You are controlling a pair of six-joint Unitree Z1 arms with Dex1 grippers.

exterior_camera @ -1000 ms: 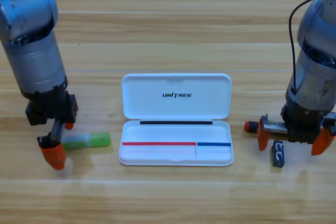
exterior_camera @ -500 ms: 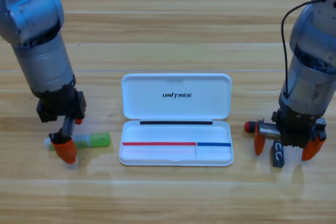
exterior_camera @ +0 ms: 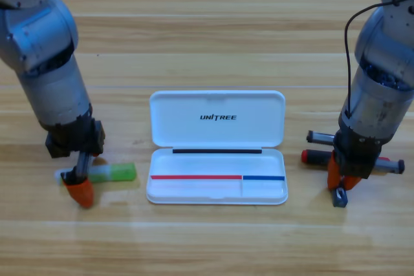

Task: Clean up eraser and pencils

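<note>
Two grey arms with orange-tipped black grippers

We see smooth, rounded grey cylindrical casings on both the left arm [exterior_camera: 48, 63] and the right arm [exterior_camera: 381, 88], each narrowing to a black wrist block. The left gripper [exterior_camera: 81, 189] and right gripper [exterior_camera: 343, 179] end in bright orange jaws. A thin black cable [exterior_camera: 352, 43] loops along the right arm's side.

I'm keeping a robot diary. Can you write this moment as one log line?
left gripper: down on green pencil | right gripper: over eraser, across red pencil | white case: open
</note>
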